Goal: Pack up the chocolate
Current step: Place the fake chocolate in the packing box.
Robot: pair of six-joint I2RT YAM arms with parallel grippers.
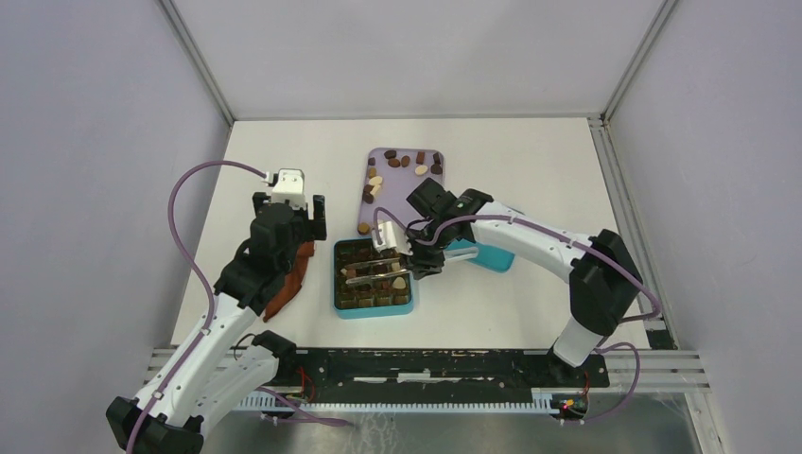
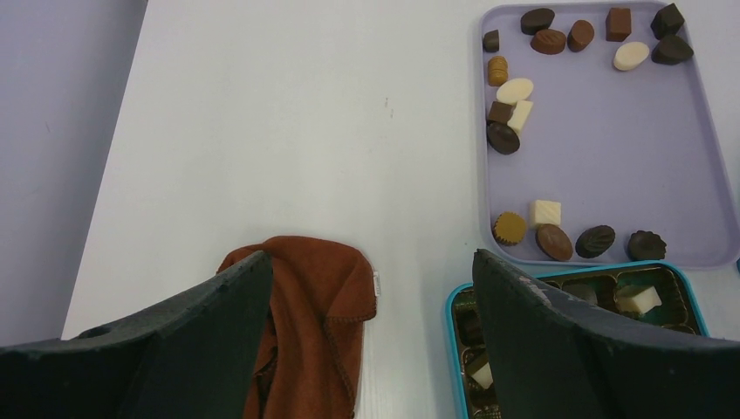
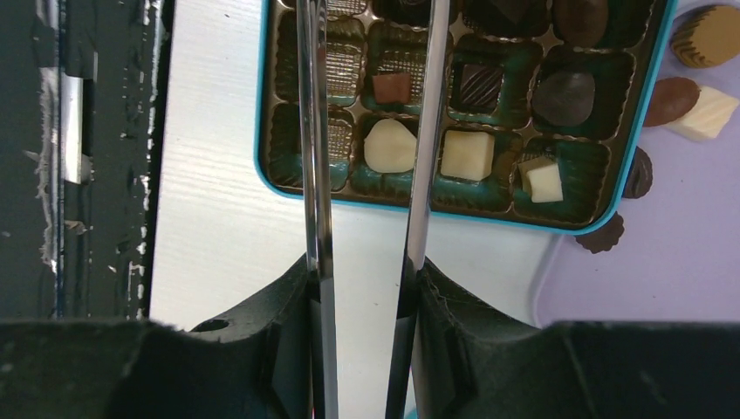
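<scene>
Loose chocolate (image 1: 392, 161) pieces, dark, mid brown and cream, lie on a lilac tray (image 1: 427, 189); the left wrist view shows them too, chocolate (image 2: 515, 90) scattered over the tray (image 2: 611, 131). More chocolate (image 3: 390, 146) sits in cells of the open teal box (image 1: 374, 309). My right gripper (image 1: 413, 255) is shut on metal tongs (image 1: 374, 274), whose two blades (image 3: 316, 131) reach apart over the box's cells, a small brown square (image 3: 392, 87) lying between them. My left gripper (image 2: 371, 266) hangs open and empty, left of the box.
A reddish-brown cloth (image 2: 314, 297) lies crumpled under my left gripper, beside the box's left rim (image 2: 454, 305). A teal lid (image 1: 492, 257) lies right of the box, under my right arm. The black rail (image 1: 426, 364) runs along the table's near edge.
</scene>
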